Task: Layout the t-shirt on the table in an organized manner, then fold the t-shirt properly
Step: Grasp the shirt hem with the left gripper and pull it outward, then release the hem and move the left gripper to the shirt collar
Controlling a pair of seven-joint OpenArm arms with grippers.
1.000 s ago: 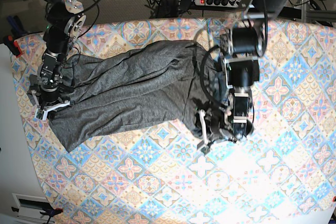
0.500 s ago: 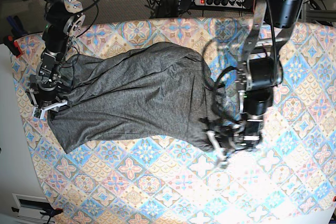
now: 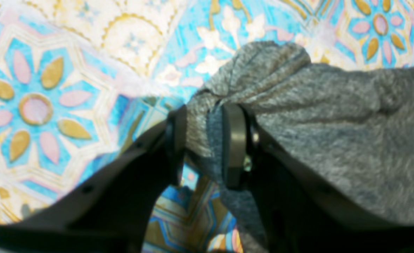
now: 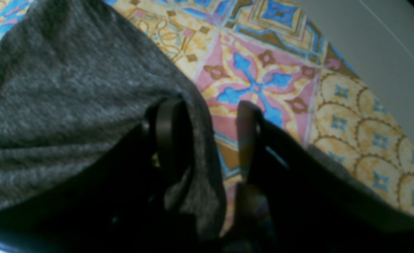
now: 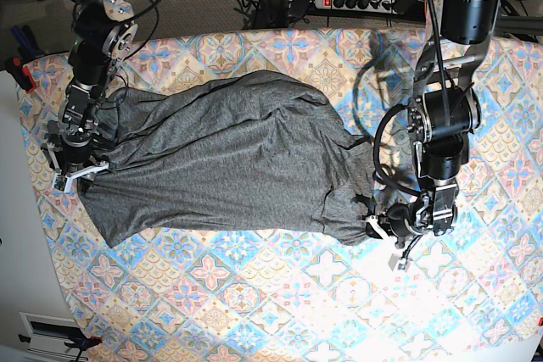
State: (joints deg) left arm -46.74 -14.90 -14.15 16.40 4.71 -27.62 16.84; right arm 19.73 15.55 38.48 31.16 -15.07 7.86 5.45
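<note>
left wrist view: one dark heather-grey knit t-shirt [image 3: 316, 116] fills the right half of the frame, over the table's tiled floral cloth [image 3: 52, 105] of pink, blue and cream. one left gripper [image 3: 204, 147] rises from the bottom centre, its two black fingers [image 3: 233, 144] clamped on a bunched fold of the shirt.

right wrist view: the same grey shirt [image 4: 59, 102] covers the left half, with patterned cloth [image 4: 263, 77] at upper right. one right gripper [image 4: 207, 140] stands at centre with its two fingers apart; the left finger [image 4: 168, 133] lies against the shirt's edge, the other over bare cloth.

base view: one shirt [image 5: 221, 167] lies spread across the middle of the table [image 5: 254, 294]. two arms show: the right gripper [image 5: 76, 163] at the shirt's left end, the left gripper [image 5: 386, 226] at its lower right corner.
</note>
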